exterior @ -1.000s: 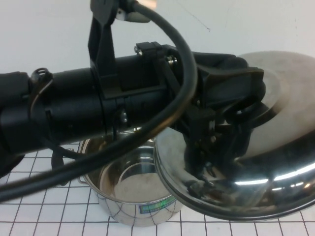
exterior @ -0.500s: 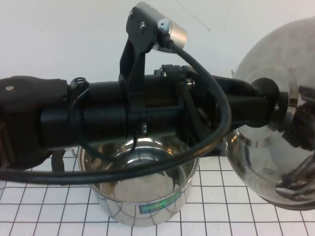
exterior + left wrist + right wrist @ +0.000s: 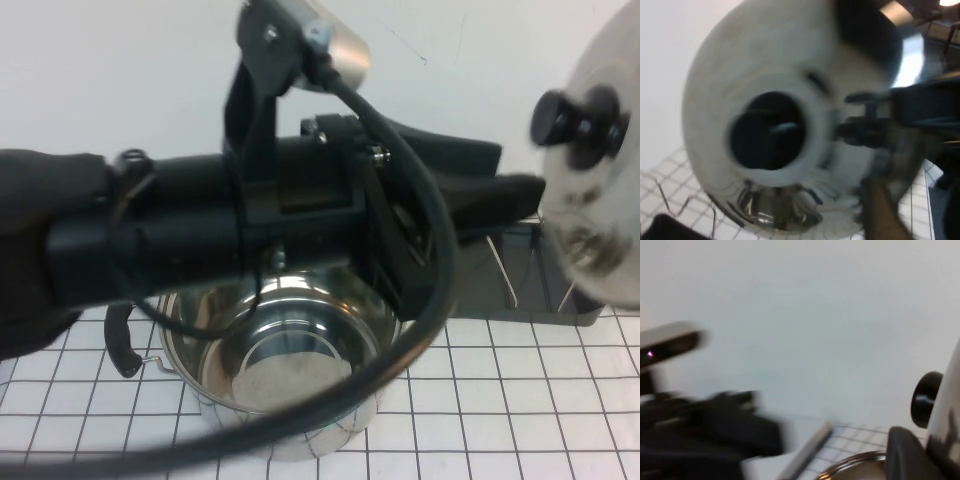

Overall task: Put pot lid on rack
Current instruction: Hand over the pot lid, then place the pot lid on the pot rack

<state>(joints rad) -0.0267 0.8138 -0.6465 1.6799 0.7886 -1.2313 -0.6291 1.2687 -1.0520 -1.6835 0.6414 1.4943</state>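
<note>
The pot lid [image 3: 605, 190] hangs tilted in the air at the far right of the high view, above the rack [image 3: 560, 300], with its black knob [image 3: 575, 120] facing left. My left gripper [image 3: 525, 170] is open just left of the knob and apart from it. The left wrist view is filled by the lid [image 3: 740, 75] and its knob [image 3: 767, 130]. My right gripper [image 3: 927, 450] is shut on the lid's rim [image 3: 950, 430]. It shows as a dark shape at the lid's edge in the left wrist view [image 3: 915, 112].
The open steel pot [image 3: 280, 370] stands on the checked mat under my left arm, with one black handle [image 3: 120, 340] at its left. The rack's wire loops [image 3: 505, 270] rise behind the pot's right side. A white wall is behind.
The lid's knob has come out of my left gripper. The lid has moved right and up, now carried at its rim by my right gripper. The left arm has shifted slightly left.
</note>
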